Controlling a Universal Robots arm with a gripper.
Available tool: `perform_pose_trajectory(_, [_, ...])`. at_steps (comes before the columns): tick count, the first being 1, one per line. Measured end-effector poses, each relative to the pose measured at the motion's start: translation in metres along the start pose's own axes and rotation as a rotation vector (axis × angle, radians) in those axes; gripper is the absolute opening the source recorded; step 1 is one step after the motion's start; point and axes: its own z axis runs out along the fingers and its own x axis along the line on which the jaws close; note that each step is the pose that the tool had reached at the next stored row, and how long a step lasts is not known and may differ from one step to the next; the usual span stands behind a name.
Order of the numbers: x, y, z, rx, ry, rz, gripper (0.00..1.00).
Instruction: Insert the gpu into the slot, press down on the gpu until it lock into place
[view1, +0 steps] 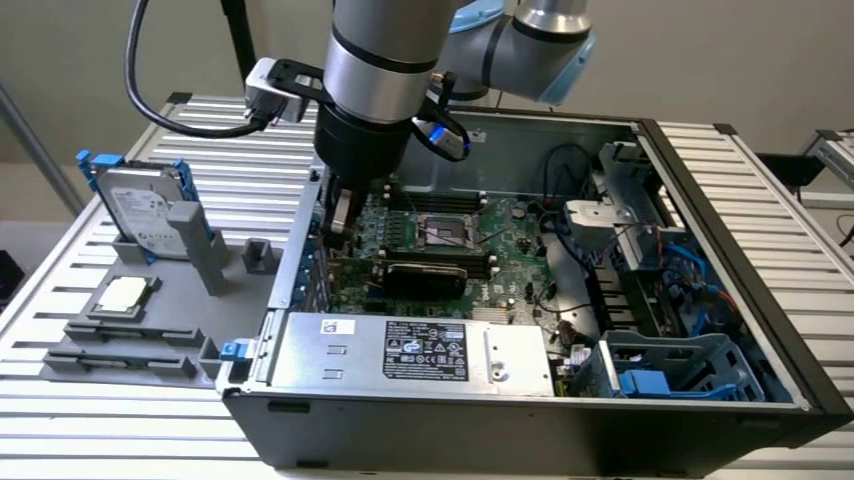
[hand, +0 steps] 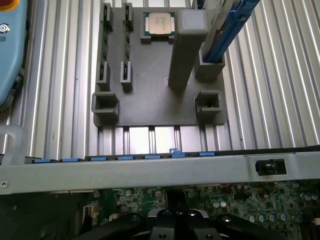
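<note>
Down inside the case (view1: 747, 330), my tool (view1: 342, 215) hangs over the motherboard (view1: 514, 240) by the rear wall; I cannot tell its grip. Beside it the gpu (view1: 424, 272) lies seated across the board. Beyond, a grey fixture (hand: 150, 85) holds a CPU (hand: 159, 23).

- Gripper (view1: 343, 222) fingertips were in view inside the black metal computer case (view1: 534, 420).
- Flat black ribbed gpu card (view1: 424, 272) was not covered by the arm.
- Grey labelled power-supply box (view1: 414, 350) text was too small to read.
</note>
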Motion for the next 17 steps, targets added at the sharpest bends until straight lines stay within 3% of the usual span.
perform_pose_trajectory(17, [-0.0016,0.0003,-0.0007,-0.0035,-0.0013,0.000,0.11])
